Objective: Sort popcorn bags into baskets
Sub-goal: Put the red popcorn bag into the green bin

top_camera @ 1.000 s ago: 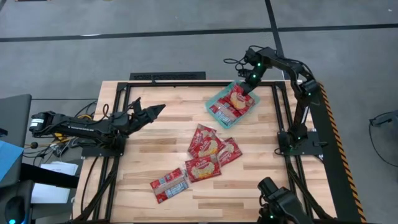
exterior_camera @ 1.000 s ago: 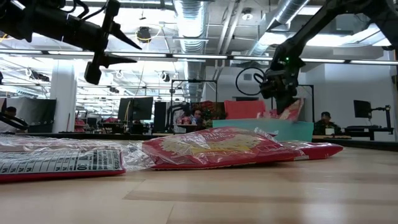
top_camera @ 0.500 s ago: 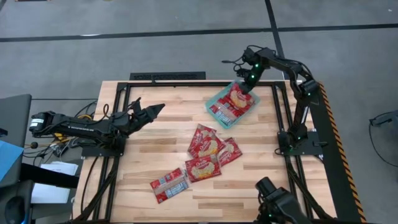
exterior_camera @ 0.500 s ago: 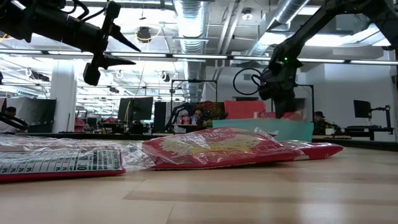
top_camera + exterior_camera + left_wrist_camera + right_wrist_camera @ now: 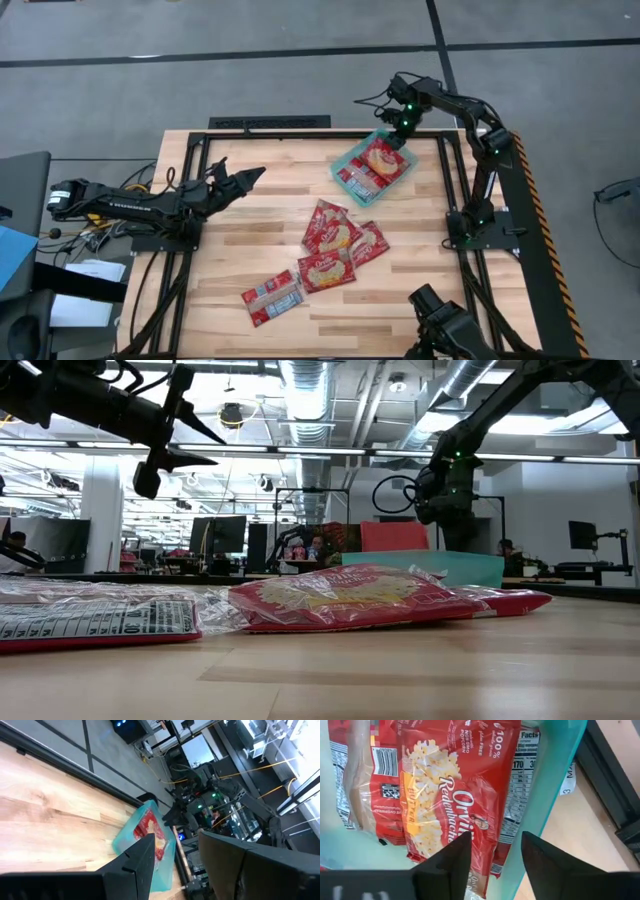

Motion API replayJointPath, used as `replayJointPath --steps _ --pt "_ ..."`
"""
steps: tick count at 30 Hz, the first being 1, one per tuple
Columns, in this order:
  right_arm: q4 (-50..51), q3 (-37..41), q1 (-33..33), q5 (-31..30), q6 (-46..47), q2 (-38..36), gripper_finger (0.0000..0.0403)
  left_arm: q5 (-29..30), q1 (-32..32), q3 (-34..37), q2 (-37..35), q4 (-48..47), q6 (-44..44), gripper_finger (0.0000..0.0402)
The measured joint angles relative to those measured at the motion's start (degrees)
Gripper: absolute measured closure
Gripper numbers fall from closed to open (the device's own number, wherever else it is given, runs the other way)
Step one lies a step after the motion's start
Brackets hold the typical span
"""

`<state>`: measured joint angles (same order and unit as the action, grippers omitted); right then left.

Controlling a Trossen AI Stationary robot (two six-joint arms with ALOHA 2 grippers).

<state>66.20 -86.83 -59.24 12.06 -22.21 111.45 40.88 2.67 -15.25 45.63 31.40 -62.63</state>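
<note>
The teal basket (image 5: 347, 160) stands at the table's far right and holds two or three red popcorn bags, the topmost (image 5: 455, 785) lying flat with its printed front up. My right gripper (image 5: 495, 857) hovers open above the basket's far right corner (image 5: 398, 128), and its fingers touch nothing. Several more popcorn bags lie flat on the table: a cluster (image 5: 330, 230) at mid-table and one (image 5: 272, 297) nearer the front. My left gripper (image 5: 252, 176) hangs open above the table's left half, well clear of every bag.
A black metal frame (image 5: 270, 125) runs along the table's far and side edges. Bare wood lies between the left gripper and the bag cluster. The nearest bags (image 5: 340, 598) fill the low view's foreground, with the basket (image 5: 450, 568) behind them.
My right gripper has opened and let go of the popcorn bag that it held tilted over the basket. The bag has dropped flat into the basket, below its rim. The gripper has then sunk a little and drawn toward the table's far edge.
</note>
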Motion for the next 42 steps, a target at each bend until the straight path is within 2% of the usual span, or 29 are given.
replayJointPath --steps 4,10,12,15,19,25,28,31,35,42 --pt "2.74 -3.35 0.25 0.62 1.32 -0.06 0.0194 -7.02 0.01 0.0 0.16 -3.75 5.96 0.0263" --pt "8.32 -12.55 3.54 4.45 3.56 -0.1 0.0204 -16.03 0.01 0.0 5.12 -13.08 7.01 0.0262" --pt "9.05 -15.3 5.01 4.48 3.77 -0.17 0.0207 -19.5 -0.04 0.02 8.49 -11.45 9.13 0.026" --pt "10.59 -19.41 6.88 4.35 3.77 -0.17 0.0209 -24.47 -0.43 -0.4 14.62 -3.79 13.0 0.0244" --pt "12.15 -23.98 9.1 4.32 4.8 -0.17 0.0205 -28.62 -0.78 -6.97 23.74 -1.15 20.97 0.0211" --pt "15.05 -28.78 11.78 4.34 5.85 -0.19 0.0204 -32.49 -0.76 -23.05 37.24 -11.1 39.81 0.0155" --pt "16.75 -30.26 12.96 4.34 5.9 -0.19 0.0208 -33.2 -0.67 -30.18 43.8 -16.75 46.0 0.0134" --pt "17.91 -30.71 13.84 4.46 6.33 -0.89 0.0214 -34.15 -0.09 -34.54 49.7 -18.97 48.22 0.012" --pt "17.98 -30.73 15.09 4.45 6.35 -3.63 0.022 -40.82 1.28 -36.97 56.17 -17.93 46.78 0.0116" --pt "17.76 -30.75 15.8 4.43 7.42 -8.61 0.0222 -50.73 1.65 -37.8 61.83 -14.87 46.44 0.0118"
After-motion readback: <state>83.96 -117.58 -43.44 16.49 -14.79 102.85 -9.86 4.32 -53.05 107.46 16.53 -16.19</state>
